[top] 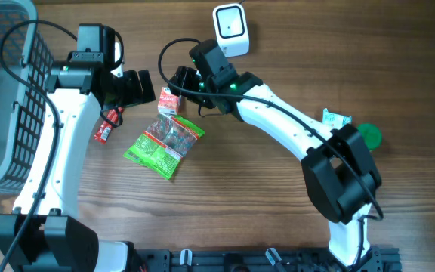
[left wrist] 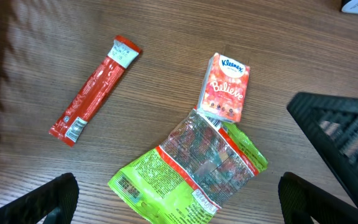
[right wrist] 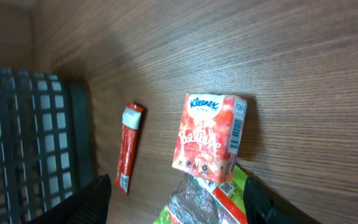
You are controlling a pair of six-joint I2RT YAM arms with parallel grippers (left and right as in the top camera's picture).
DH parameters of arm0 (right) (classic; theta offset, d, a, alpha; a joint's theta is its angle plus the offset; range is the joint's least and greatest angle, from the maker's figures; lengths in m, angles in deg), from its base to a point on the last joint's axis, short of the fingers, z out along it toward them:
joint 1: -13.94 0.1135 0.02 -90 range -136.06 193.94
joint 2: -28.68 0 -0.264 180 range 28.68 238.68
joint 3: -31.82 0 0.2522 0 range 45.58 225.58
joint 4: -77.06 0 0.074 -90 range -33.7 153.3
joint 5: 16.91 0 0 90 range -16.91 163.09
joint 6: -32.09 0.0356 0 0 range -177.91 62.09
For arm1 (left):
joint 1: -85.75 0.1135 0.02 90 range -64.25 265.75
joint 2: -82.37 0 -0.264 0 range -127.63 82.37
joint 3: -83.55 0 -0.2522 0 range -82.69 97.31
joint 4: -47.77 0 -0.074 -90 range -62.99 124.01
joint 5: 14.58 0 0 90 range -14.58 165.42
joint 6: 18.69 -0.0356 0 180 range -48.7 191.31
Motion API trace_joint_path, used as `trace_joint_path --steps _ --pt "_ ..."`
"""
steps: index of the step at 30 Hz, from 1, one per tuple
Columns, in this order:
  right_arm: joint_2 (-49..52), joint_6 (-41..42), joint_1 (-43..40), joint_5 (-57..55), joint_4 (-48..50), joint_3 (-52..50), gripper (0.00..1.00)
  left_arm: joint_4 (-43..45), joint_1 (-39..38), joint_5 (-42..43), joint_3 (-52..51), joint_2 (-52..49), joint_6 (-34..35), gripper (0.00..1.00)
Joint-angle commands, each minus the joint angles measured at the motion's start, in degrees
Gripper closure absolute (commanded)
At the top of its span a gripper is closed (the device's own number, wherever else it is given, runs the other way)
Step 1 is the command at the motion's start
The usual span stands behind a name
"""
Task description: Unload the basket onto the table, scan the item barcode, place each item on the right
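Surroundings: a grey mesh basket (top: 6, 91) occupies the left edge of the wooden table (top: 263, 196), beside the left arm. A white scanner (top: 231, 30) stands at the far edge, behind the right arm's wrist and well apart from the goods. A red stick sachet (top: 109, 125) lies at a slant under the left arm, clear of the other items. A green snack bag (top: 165, 142) lies mid-table. A small white-and-green packet (top: 335, 118) and a green round object (top: 369, 135) sit near the right arm's elbow. Item under inspection: the tissue pack (top: 170, 100) rests on the table between the two end effectors, its lower edge touching the snack bag's upper corner. No finger contacts it. The left gripper (top: 140, 85) hovers just left of it with jaws spread wide and nothing between them. The right gripper (top: 178, 79) hangs just beyond it, jaws parted on either side and holding nothing. From overhead both grippers crowd the pack and partly shade it. Appearance: a small rectangular pack, red-orange with white patterning, "Kleenex" on a white band at the top and white script below. Its side panel carries small print too fine to read. Materials: glossy film on pack and sachet, crinkled foil with a clear window on the bag, matte wood grain beneath.
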Motion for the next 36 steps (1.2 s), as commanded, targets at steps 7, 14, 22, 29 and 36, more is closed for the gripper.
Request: trace_joint_path --steps 7,14,22,29,36 --pt "11.23 10.69 -0.2 7.93 6.32 -0.28 0.4 0.13 -0.04 -0.33 0.0 -0.04 0.13 0.0" --pt "13.68 14.32 -0.11 10.1 13.9 -0.31 0.46 0.13 -0.04 -0.33 0.0 -0.04 0.13 0.0" --pt "15.23 17.88 0.98 10.05 17.22 -0.31 0.58 0.13 -0.04 -0.33 0.0 -0.04 0.15 0.0" --pt "15.28 18.1 1.53 7.41 17.25 -0.31 0.54 0.13 -0.04 -0.33 -0.02 -0.04 0.13 0.0" --pt "15.8 18.16 2.75 1.73 17.38 -0.35 0.6 0.13 -0.04 -0.33 0.0 -0.04 0.15 0.0"
